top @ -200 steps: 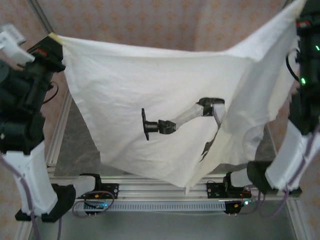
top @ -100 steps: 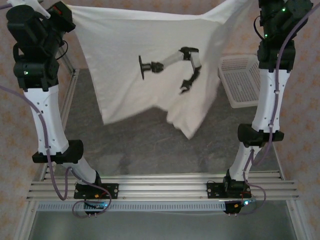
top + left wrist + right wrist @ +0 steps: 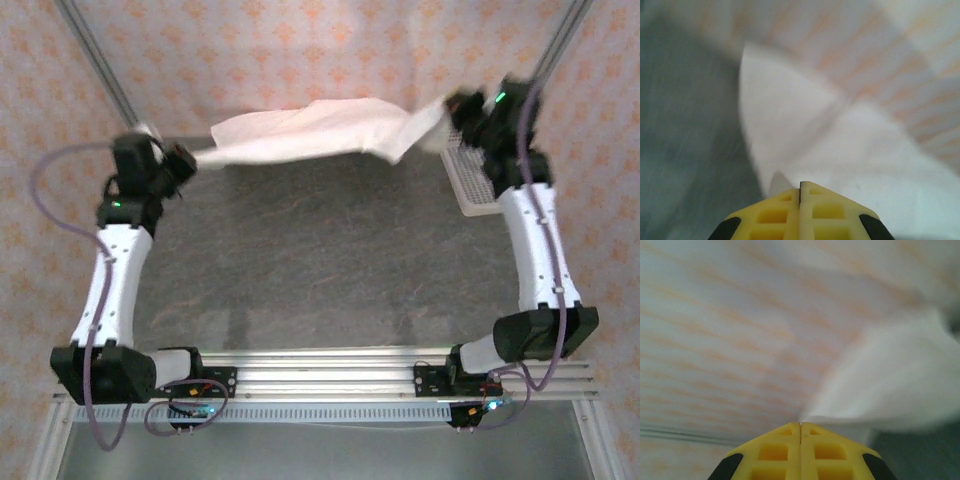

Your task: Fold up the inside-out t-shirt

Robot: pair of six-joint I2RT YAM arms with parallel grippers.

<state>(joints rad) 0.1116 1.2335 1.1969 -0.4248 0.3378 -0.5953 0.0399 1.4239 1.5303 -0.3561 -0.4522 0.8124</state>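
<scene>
Arms first: from their bases at the near rail, both reach long across the dark grey table (image 3: 300, 260) to its far side. Out there the left gripper (image 3: 800, 185) has its yellow fingers (image 3: 775, 215) pressed together, with white cloth pinched in the seam between them. The right gripper (image 3: 800, 425) does the same, shut tight on a fold of fabric. Between the two, the inside-out t-shirt (image 3: 320, 130) hangs as a long, sagging band along the far edge. A loose flap bunches toward the right end, and whether its lower hem touches the surface cannot be told. Just beside the right arm sits a white mesh basket (image 3: 478, 195), close under that end of the cloth.

By the look of it this is the spreading step: the shirt is held out wide by two points and not yet laid flat, so no fold has begun. The next move calls for both arms to lower and draw toward the near side together, with even tension, so the fabric settles smooth. The right end needs to stay out of the basket.
</scene>
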